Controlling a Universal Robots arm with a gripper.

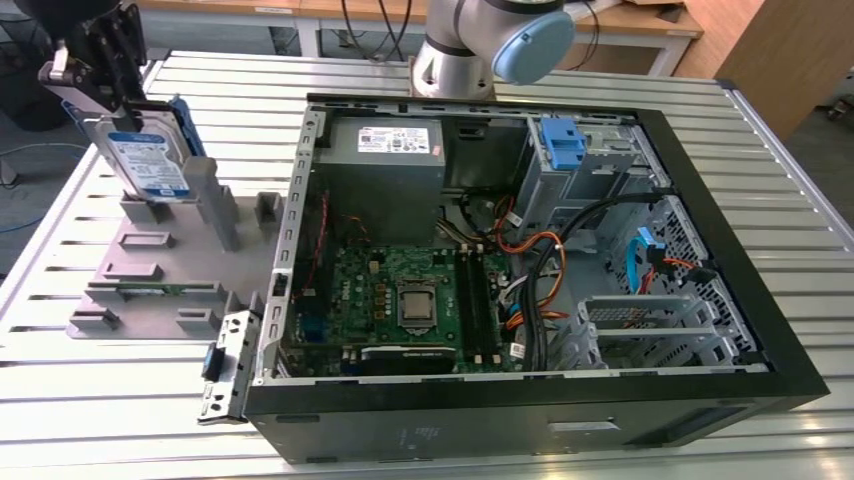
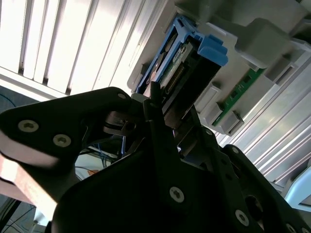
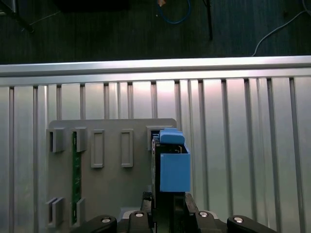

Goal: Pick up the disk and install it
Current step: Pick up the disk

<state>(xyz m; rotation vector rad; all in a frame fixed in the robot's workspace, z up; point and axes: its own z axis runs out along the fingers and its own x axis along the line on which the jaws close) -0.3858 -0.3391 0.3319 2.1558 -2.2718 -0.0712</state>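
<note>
The disk (image 1: 144,160), a silver drive with a white-and-blue label in a blue bracket, stands on edge at the exterior view's far left, over the back of a grey holder block (image 1: 160,270). My gripper (image 1: 118,105) comes down from above and is shut on the disk's upper end. I cannot tell whether the lower edge still rests in the holder's slot. In the first wrist view the disk (image 3: 174,170) shows edge-on with the gripper (image 3: 167,204) clamped on it. In the second wrist view the gripper (image 2: 167,116) holds the disk (image 2: 187,63) by its connector end.
An open computer case (image 1: 534,400) lies to the exterior view's right of the holder, with a power supply (image 1: 387,140), a motherboard (image 1: 400,290), loose cables and a drive bay with a blue latch (image 1: 567,145). A green memory stick (image 3: 76,170) sits in the holder. The arm's base (image 1: 467,50) stands behind the case.
</note>
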